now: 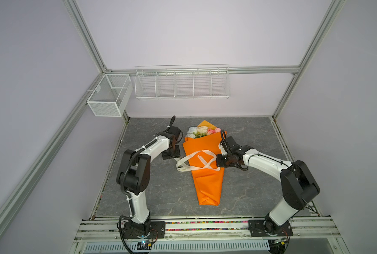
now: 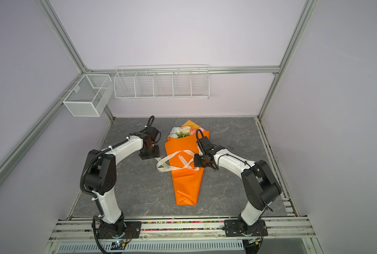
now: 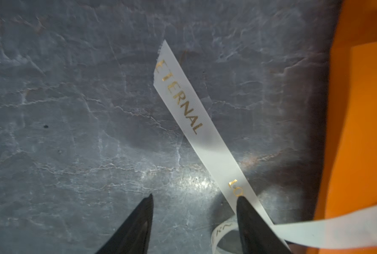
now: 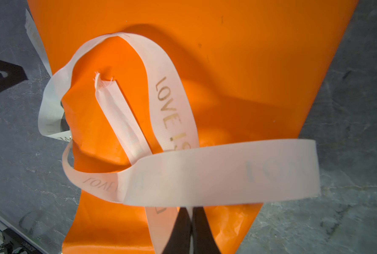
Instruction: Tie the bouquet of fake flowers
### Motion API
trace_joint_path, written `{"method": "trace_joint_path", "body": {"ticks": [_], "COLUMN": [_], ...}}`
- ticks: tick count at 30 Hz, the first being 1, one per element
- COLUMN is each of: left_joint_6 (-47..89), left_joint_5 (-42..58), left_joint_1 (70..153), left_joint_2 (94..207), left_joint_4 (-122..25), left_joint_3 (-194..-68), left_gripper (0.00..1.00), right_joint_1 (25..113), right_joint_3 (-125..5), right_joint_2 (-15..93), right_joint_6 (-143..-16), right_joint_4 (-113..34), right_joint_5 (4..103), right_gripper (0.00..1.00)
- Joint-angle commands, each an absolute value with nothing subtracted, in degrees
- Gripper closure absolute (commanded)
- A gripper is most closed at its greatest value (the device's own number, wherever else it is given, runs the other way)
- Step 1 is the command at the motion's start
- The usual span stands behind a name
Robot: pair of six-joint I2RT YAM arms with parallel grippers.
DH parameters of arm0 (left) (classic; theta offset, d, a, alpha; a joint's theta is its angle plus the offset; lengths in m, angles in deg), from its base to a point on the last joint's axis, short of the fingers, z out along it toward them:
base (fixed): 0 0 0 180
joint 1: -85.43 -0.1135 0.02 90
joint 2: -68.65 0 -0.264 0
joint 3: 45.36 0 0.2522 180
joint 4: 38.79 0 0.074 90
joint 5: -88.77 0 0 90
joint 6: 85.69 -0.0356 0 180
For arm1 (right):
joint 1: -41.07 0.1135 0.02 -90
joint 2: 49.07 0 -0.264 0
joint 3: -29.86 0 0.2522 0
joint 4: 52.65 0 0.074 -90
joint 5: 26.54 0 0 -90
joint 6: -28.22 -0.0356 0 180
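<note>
Near rail carries both arm bases. Leftmost, left gripper hangs low over the bench, fingers spread, one tip above the ribbon tail; placed to take it, I judge. Mid-bench lies the bouquet of fake flowers, blooms toward the far edge, orange wrap tapering toward the near edge, ribbon looped slack across its waist. At its right side, right gripper, fingers pressed together, pinches a ribbon strand above the wrap, probably keeping the loop up for knotting.

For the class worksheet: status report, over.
Left tool open over loose ribbon end. Right tool shut on ribbon. Bouquet lying wrapped, loop loose, not tied. Nothing blocking.
</note>
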State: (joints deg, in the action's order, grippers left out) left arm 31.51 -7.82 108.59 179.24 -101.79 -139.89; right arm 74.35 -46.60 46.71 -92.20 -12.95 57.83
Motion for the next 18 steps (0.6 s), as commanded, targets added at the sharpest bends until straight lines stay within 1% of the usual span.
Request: {"method": "trace_joint_path", "body": {"ticks": [1,6,12,18], "left_joint_6": [34.16,35.44,37.34,38.42], "left_joint_5": [-9.33,-10.01,-9.02,-10.89], "left_joint_1": [108.9,109.22,109.66,110.72], "left_joint_2": [180.87,186.07,188.7,190.95], "left_joint_4": [-105.89,-108.49,-107.33,-107.61], "left_joint_3": [-143.3,-148.55,-148.81,-149.25], "left_gripper": [0.37,0.37,0.41,0.43], "right_joint_1": [74.9,74.85,74.83,74.9], "right_joint_3": [-47.62,-48.08,-48.81,-49.47], "right_joint_2": [45.5,45.8,46.34,45.95], "right_joint_6": [-91.23,-90.88,-90.65,-90.28], "right_joint_4": [-10.95,-10.6,-10.41,-9.86], "right_joint_5": [57.48,57.3,56.7,56.34], "right_gripper": [0.93,0.93,0.93,0.93]}}
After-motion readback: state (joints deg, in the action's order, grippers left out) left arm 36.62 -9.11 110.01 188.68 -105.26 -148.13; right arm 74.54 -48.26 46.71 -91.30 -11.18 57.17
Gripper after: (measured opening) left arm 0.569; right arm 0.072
